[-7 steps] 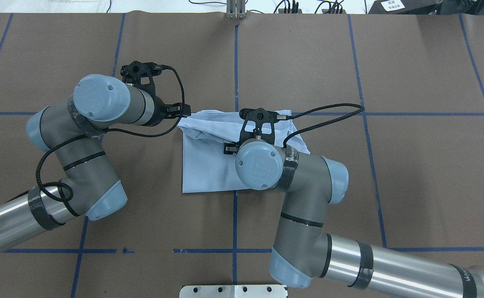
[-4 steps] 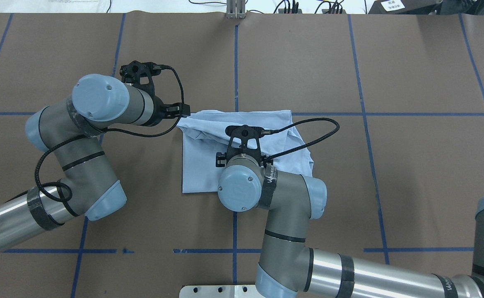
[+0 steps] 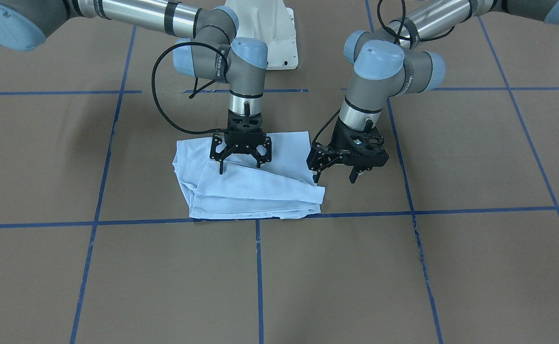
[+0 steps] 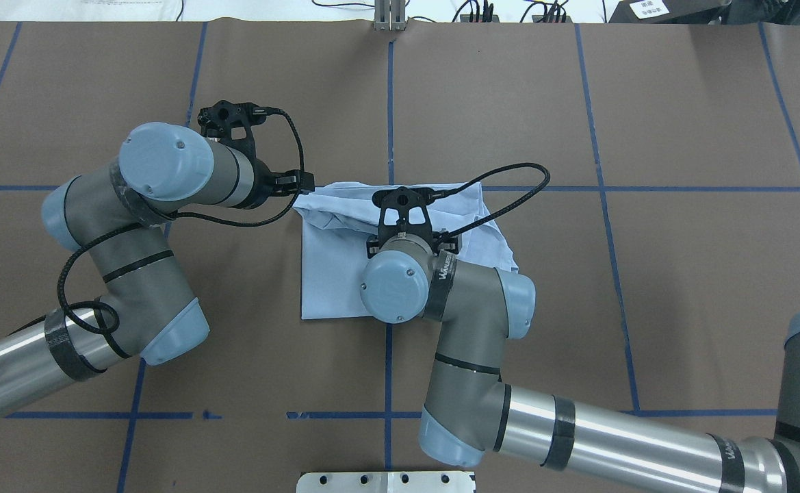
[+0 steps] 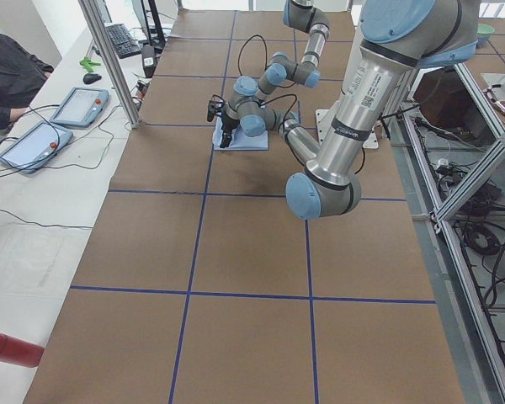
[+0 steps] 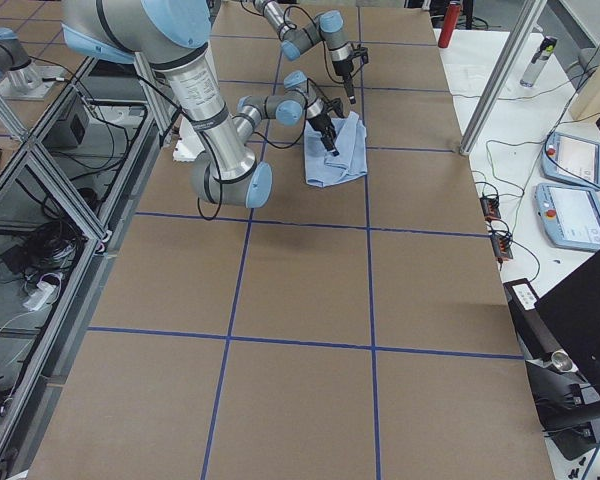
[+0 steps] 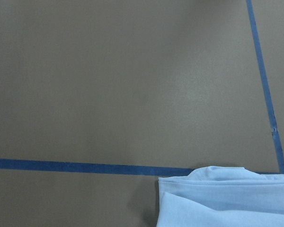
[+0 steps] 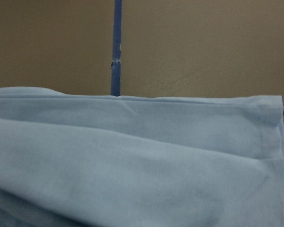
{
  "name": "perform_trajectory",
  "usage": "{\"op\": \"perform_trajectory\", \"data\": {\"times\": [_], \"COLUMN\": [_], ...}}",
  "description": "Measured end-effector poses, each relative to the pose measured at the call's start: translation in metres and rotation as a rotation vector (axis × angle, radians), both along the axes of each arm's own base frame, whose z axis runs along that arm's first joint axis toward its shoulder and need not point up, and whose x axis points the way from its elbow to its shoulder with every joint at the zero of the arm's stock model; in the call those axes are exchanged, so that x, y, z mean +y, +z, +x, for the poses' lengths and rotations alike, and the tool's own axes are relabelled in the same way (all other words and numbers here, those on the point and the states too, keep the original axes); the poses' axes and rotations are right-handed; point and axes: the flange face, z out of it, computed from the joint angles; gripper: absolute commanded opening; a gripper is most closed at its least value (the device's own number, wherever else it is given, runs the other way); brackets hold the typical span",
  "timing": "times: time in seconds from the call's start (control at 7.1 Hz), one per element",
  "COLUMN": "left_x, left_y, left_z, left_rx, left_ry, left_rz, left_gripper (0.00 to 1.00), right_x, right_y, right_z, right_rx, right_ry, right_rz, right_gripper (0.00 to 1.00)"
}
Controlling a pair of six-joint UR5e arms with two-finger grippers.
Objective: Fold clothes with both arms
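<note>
Right pincer [image 3: 240,166] shifted forward, brown taped table [image 3: 403,267]

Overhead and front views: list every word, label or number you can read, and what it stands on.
"W…": white lettering on the right arm's black band; only the first letter reads.
Lettering on the left arm's black band: too blurred to read.
The white label on the dark box: too small.
T-shirt: no text shows.

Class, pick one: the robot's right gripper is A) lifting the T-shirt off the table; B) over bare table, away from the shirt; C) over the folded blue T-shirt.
C: the front-facing view shows the right gripper, jaws open, over the T-shirt, which lies folded and unlifted.
</note>
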Motion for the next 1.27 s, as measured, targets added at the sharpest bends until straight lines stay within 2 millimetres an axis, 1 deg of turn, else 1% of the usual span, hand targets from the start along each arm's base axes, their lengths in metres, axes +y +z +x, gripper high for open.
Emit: {"op": "perform_trajectory", "data": {"times": [0.28, 0.42, 0.56, 0.7, 0.85, 0.99, 1.27], "left_x": [0.000, 0.000, 0.000, 0.000, 0.000, 0.000, 0.001], "left_y": [0.000, 0.000, 0.000, 0.001, 0.001, 0.001, -0.002], "left_z": [0.000, 0.000, 0.000, 0.000, 0.000, 0.000, -0.001], "left_rx": [0.001, 0.002, 0.002, 0.003, 0.003, 0.003, 0.008], "left_ry": [-0.001, -0.002, -0.002, -0.003, -0.004, -0.004, -0.004], "left_rz": [-0.002, -0.003, -0.003, -0.005, -0.006, -0.006, -0.003], "left_gripper": [1.00, 1.00, 1.00, 1.00, 1.00, 1.00, 1.00], "right_x": [-0.075, -0.113, -0.149, -0.172, -0.182, -0.185, -0.181], "right_y": [0.033, 0.043, 0.041, 0.030, 0.018, 0.010, -0.001], "right_z": [0.033, 0.051, 0.065, 0.073, 0.077, 0.079, 0.081], "right_rx": [0.153, 0.183, 0.175, 0.123, 0.052, -0.004, -0.084], "right_ry": [-0.035, -0.042, -0.055, -0.076, -0.107, -0.141, -0.198], "right_rz": [0.050, 0.062, 0.064, 0.064, 0.061, 0.048, 0.004], "right_gripper": [1.00, 1.00, 1.00, 1.00, 1.00, 1.00, 1.00]}}
